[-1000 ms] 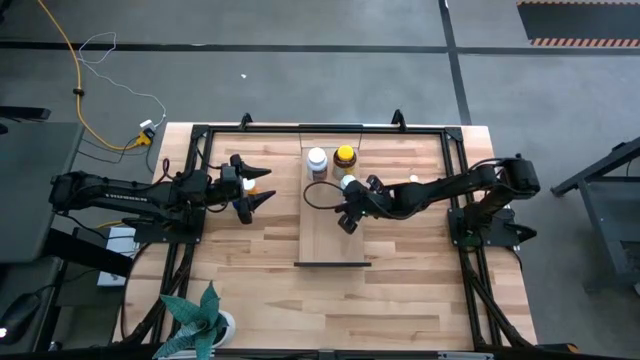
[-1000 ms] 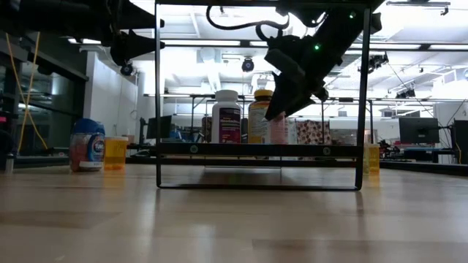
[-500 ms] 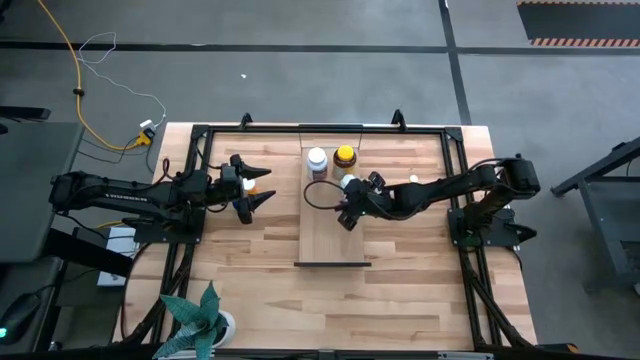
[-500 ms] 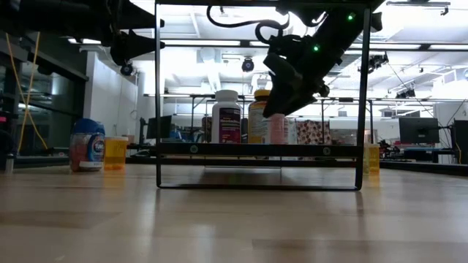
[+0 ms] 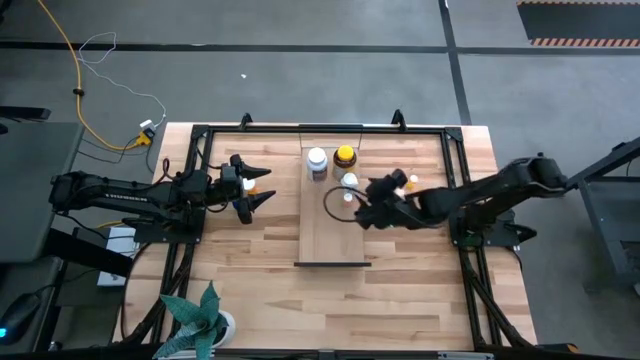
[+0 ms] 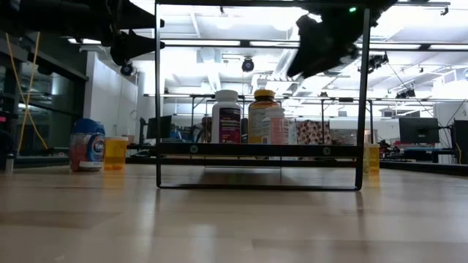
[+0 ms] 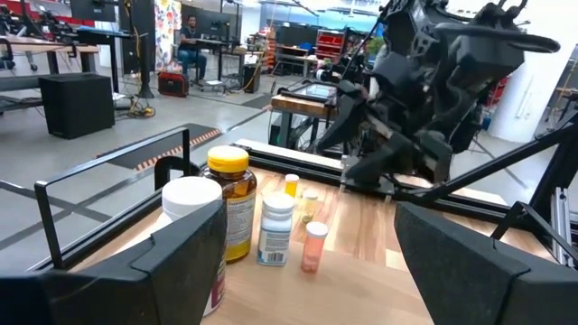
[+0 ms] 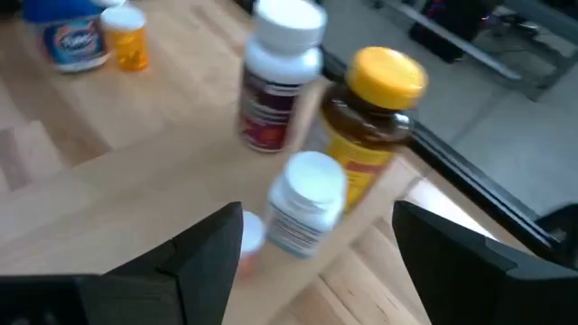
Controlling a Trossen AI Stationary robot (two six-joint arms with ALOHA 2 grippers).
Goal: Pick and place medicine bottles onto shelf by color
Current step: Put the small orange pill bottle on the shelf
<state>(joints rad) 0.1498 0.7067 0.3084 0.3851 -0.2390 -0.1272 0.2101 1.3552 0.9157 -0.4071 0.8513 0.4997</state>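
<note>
You're looking at the worktop (image 5: 260,270) with the shelf (image 5: 330,235) lying along its middle, dark strip at the near end.

Three medicine bottles are standing at the shelf's far end:
- the amber bottle (image 5: 345,157) with the yellow cap,
- the white-capped bottle with the dark red label (image 5: 317,160) just beside it,
- the smaller white bottle (image 5: 349,181) in front of those two, close to the amber one.

A tiny orange bottle (image 7: 313,246) is standing just beside the small white one.

The right tool (image 5: 366,206) is hovering over the shelf's right edge with its fingers spread and nothing between them. The small white bottle is sitting just beyond those fingers, apart from them, no contact; the right wrist view is showing it centred between the two fingers (image 8: 203,262).

The left tool (image 5: 262,189) is waiting over the worktop left of the shelf, fingers wide, released, holding nothing. The blue-capped bottle (image 6: 88,145) and an orange bottle (image 6: 115,153) are sitting on the worktop near it, well apart from the shelf.
</note>
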